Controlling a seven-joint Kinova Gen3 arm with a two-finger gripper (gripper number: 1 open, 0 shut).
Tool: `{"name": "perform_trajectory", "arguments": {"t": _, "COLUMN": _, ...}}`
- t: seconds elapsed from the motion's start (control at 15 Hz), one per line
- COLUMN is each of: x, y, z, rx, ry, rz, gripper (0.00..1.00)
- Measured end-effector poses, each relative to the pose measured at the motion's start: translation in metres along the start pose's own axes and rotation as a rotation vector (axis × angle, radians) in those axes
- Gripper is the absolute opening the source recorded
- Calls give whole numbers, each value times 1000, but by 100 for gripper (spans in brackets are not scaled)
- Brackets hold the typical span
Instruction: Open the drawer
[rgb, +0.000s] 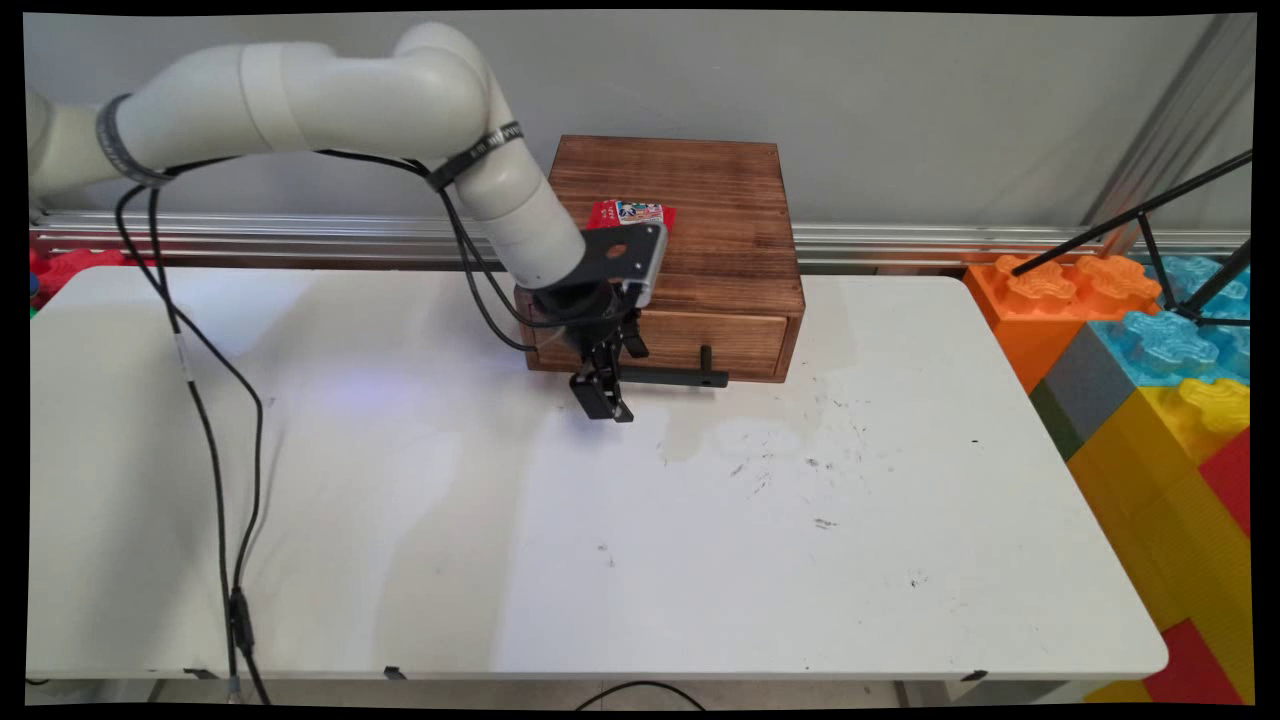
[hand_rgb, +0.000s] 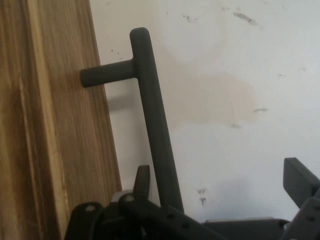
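At the drawer front (rgb: 690, 340), the handle (hand_rgb: 152, 120) lies level, between the spread claw (rgb: 603, 398).

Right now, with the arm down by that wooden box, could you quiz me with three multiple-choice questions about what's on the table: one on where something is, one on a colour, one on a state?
1. Where does the small red packet lie?
A. on top of the wooden box
B. on the white table
C. inside the drawer

2. What colour is the drawer's bar handle?
A. silver
B. black
C. red

3. How do the gripper's jaws stand?
A. shut on the red packet
C. open, one on either side of the handle
B. shut and empty

Answers:
1: A, the packet rests on the box's top board, behind the arm's wrist.
2: B, both views show a dark black bar on short posts.
3: C, the hand view shows one jaw on each side of the bar, with a wide gap to the right one.
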Motion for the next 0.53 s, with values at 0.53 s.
{"name": "perform_trajectory", "arguments": {"t": 0.53, "x": 7, "y": -7, "z": 35, "rx": -19, "ry": -14, "rz": 8, "gripper": 100}}
